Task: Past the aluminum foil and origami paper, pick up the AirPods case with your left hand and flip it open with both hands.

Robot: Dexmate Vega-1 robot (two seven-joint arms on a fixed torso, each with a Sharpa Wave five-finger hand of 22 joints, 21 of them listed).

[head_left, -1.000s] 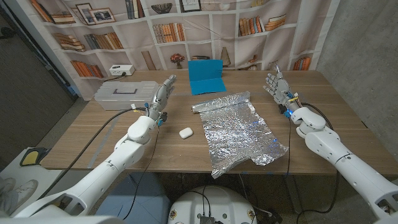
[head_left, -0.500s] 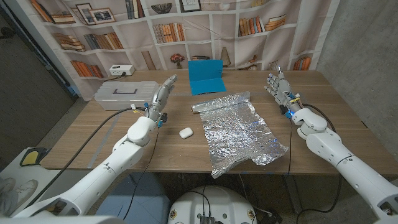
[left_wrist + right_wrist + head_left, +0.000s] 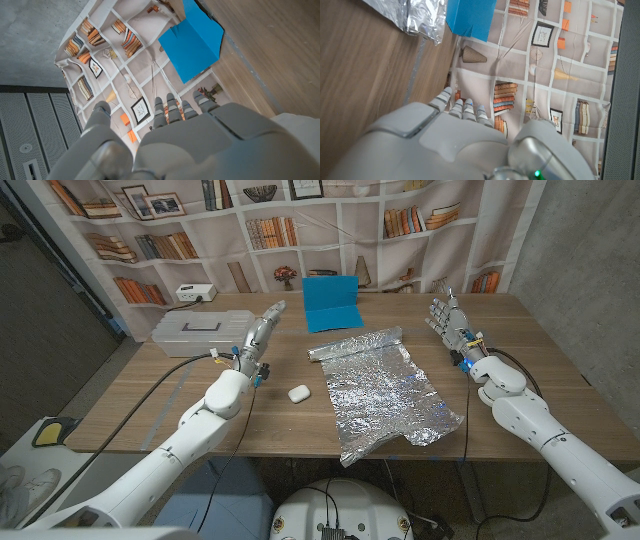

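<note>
The left hand (image 3: 258,335), left of centre in the head view, has lifted slightly and shifted a little to the right in the frame, fingers apart.

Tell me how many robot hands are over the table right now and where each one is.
2. The left hand is raised between the grey case and the AirPods case; the right hand is raised beyond the aluminum foil, toward the right edge. Both hold nothing.
</note>
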